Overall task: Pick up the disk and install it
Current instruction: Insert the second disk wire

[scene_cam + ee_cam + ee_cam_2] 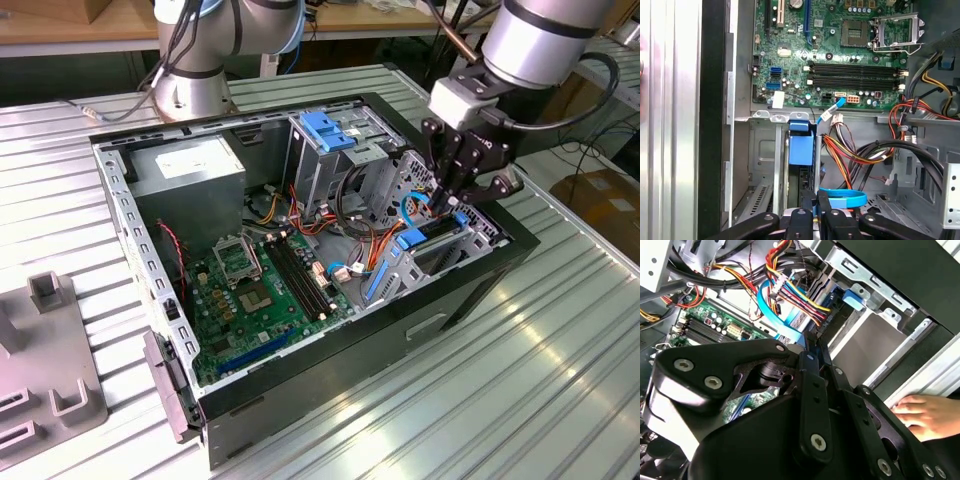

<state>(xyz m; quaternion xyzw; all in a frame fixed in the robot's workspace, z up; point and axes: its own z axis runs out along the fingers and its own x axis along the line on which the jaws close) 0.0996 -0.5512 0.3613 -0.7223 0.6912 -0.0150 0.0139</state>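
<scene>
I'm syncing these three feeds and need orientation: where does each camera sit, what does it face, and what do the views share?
Exterior view: off the arm, above the table, looking down into the open computer case; the arm and its gripper hang over the drive bay.
First wrist view: on the wrist, looking past the gripper at the motherboard and the disk.
Second wrist view: on the wrist, looking across the gripper at cables; a person's hand rests on the table beside the case.
Shared: all show gripper and motherboard.
</scene>
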